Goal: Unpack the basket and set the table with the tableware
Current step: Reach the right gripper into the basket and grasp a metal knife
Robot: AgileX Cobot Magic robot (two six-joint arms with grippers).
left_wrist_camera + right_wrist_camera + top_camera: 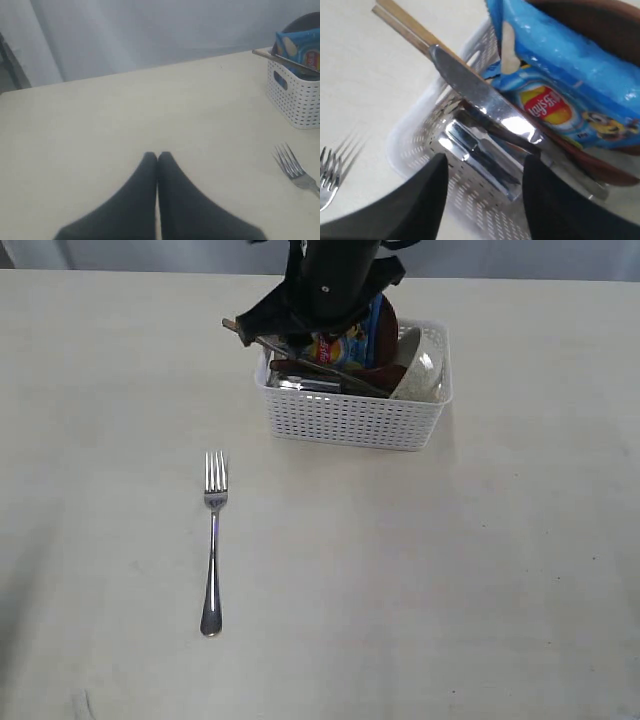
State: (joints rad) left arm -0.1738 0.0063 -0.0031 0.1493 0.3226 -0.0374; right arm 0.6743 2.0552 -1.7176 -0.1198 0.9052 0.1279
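Hovered the right gripper (485, 161), jaws apart, over the basket (350, 425), likely to take the knife (480, 97); held the left gripper (157, 156) pinched together.

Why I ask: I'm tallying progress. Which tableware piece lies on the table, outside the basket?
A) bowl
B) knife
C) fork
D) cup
C: the fork lies alone on the table, while the knife and bowl sit in the basket.
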